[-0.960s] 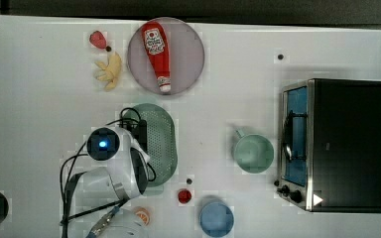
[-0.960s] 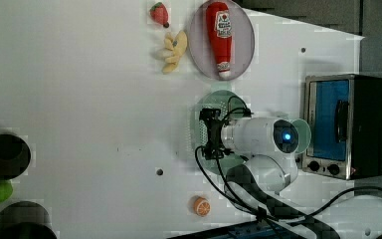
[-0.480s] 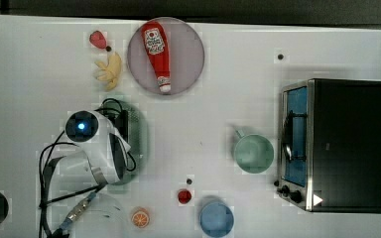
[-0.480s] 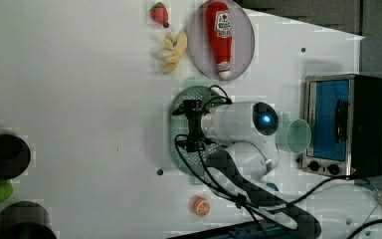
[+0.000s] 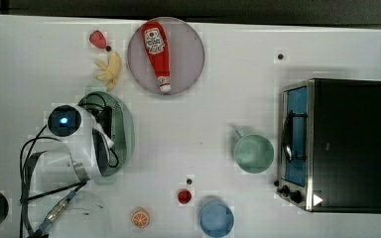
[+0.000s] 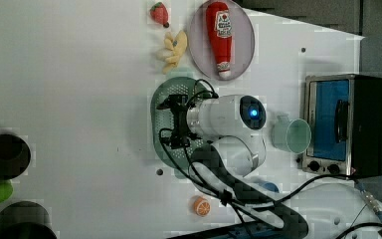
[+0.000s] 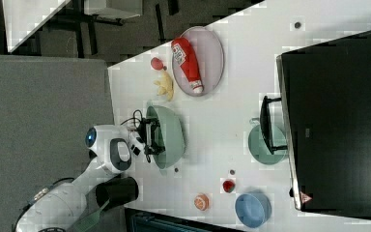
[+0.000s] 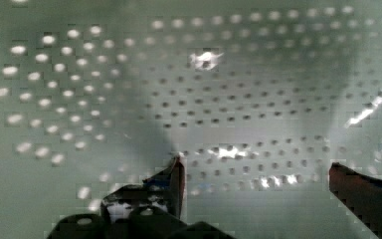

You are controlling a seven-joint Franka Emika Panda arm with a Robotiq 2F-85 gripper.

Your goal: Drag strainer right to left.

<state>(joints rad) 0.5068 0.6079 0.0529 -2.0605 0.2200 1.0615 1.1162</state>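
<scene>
Wrist view puts my hand (image 8: 256,179) deep inside the pale sage-green oval plastic strainer (image 8: 189,84), with its perforated wall close ahead. My fingers (image 8: 171,181) stand wide apart and released, clamped on nothing; the dotted green surface shows between them.

Top view has the strainer (image 5: 124,131) sitting on the white tabletop (image 5: 238,89), at about 9 o'clock from the table's centre, with my white arm lying over much of it. Just past its rim, toward 12 o'clock, lies a small yellow banana-bunch toy (image 5: 109,68), and beyond that a little red strawberry toy (image 5: 98,38). A round grey plate (image 5: 191,57) with a red ketchup bottle (image 5: 158,52) on it sits at 1 o'clock from the strainer.

I judge the drag well along. To do it well, I would keep my fingertips low against the inner wall and push steadily toward the top view's left, so the bowl slides flat rather than tipping onto its rim. I should watch the banana toy, since the strainer's edge sits near it and a drift upward in the top view could nudge it.

Farther off, at 3 o'clock, the round pale green mug (image 5: 253,152) stands well apart, with the black and silver toaster oven (image 5: 347,144) beyond it.
</scene>
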